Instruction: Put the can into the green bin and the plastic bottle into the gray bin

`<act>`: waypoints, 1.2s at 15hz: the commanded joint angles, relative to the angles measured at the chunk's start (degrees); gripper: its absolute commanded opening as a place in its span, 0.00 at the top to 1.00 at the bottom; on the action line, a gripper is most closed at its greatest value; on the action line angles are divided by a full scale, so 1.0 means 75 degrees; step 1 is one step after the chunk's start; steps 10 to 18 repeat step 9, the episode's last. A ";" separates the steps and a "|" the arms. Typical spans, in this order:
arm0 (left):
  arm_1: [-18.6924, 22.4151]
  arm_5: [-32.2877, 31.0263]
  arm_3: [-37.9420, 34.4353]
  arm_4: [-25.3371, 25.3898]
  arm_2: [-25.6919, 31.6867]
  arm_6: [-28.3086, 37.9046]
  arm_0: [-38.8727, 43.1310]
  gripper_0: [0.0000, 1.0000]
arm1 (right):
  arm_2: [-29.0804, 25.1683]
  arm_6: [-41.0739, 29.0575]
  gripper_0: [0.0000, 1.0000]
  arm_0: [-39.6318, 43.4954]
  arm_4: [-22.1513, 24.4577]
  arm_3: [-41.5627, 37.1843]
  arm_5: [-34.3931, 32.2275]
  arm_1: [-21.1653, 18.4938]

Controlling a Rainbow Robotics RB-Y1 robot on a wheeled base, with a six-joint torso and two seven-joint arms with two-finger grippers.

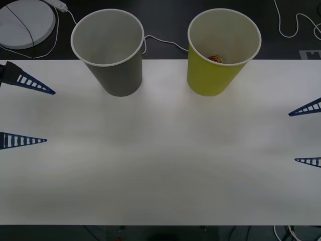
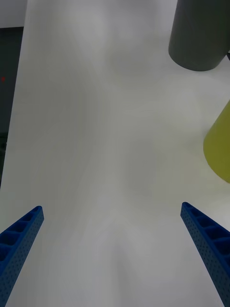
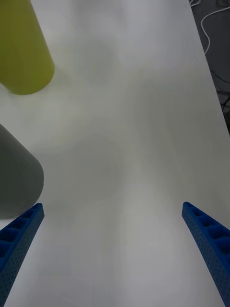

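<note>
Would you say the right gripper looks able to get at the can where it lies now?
Probably not easily. The can lies deep inside the green bin, walled in all round, while the right gripper sits open at the table's right edge; only a reach down from above looks possible.

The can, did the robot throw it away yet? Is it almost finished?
Yes for the can: it peeks out inside the green bin. Both the left gripper and right gripper are open at the table's edges, holding nothing. I can't see a plastic bottle in the gray bin, so I can't say that part is done.
</note>
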 commanded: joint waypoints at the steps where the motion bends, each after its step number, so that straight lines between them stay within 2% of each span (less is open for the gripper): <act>1: -0.0289 0.0001 -0.0011 -0.0101 -0.0009 0.0051 -0.0001 0.00 | 0.0000 0.0000 0.00 0.0000 0.0000 0.0000 0.0000 0.0000; 18: -0.0395 0.0001 -0.0082 -0.0230 -0.0009 0.0040 -0.0012 0.00 | 0.0000 0.0000 0.00 0.0000 0.0000 0.0000 0.0000 0.0000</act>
